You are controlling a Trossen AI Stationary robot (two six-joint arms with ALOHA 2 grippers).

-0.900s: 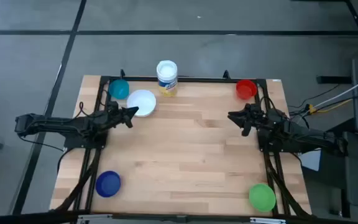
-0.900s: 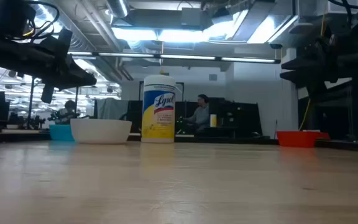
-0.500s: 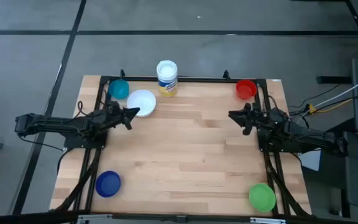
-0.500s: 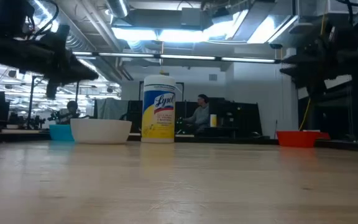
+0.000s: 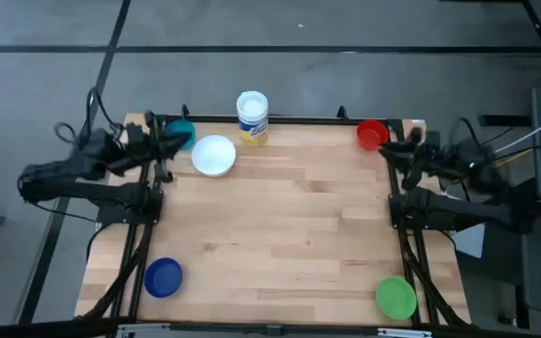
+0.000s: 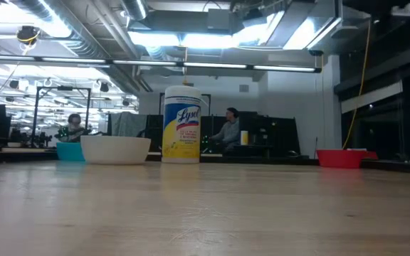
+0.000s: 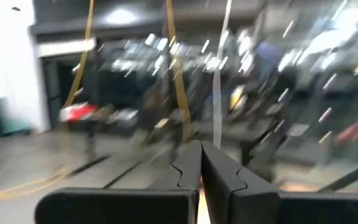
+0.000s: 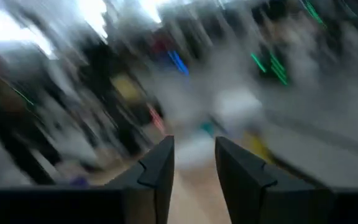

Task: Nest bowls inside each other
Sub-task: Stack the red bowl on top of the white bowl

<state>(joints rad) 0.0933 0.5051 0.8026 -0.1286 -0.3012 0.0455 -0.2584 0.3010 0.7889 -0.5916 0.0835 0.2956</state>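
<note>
Five bowls rest base-down and apart on the wooden table: teal (image 5: 180,133) and white (image 5: 213,155) at the far left, red (image 5: 372,134) at the far right, dark blue (image 5: 163,277) near left, green (image 5: 395,297) near right. My left gripper (image 5: 164,142) is raised beside the teal bowl at the table's left edge; in its wrist view the fingers (image 7: 201,177) are shut on nothing. My right gripper (image 5: 394,148) is raised just off the red bowl at the right edge, fingers (image 8: 194,168) open and empty. Neither arm shows in the low view.
A tall white container with a blue-and-yellow label (image 5: 252,116) stands at the far edge next to the white bowl (image 6: 115,149). Black arm frames run along the table's left (image 5: 144,235) and right (image 5: 407,244) edges. The middle of the table is bare wood.
Both arms have drawn back from over the table and risen, tipping up and leaving the low view. My left gripper has gone toward the far left corner, my right toward the far right edge. The bowls have stayed where they were.
</note>
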